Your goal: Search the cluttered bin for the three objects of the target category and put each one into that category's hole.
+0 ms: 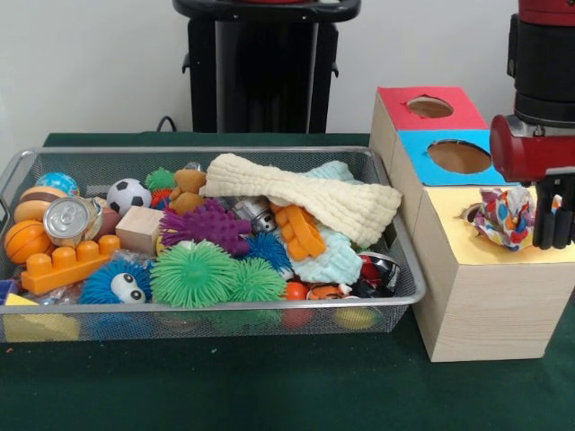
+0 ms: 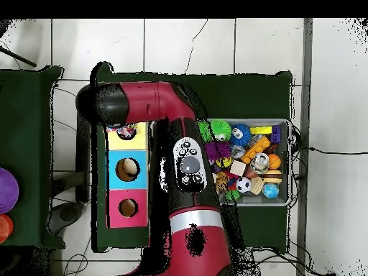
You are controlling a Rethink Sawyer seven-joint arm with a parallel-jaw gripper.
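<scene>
Place: a robotics lab or test room, not a home
Robot: a red and black arm (image 2: 154, 108) on a black pedestal (image 1: 265, 63) at the top centre of the front view, fixed behind the work table
Table: covered in dark green cloth (image 1: 269, 386), laid out like a trial setup
Setup: a wire mesh bin (image 1: 18, 175) heaped with assorted toys at left of the front view, beside three wooden sorting boxes (image 1: 494, 296) with red, blue and yellow faces at right
Floor: pale large tiles (image 2: 180, 43) at the top of the overhead view, with loose cables (image 2: 330, 151) trailing at the right
Wall: plain white (image 1: 90, 63), bare, behind the pedestal
</scene>
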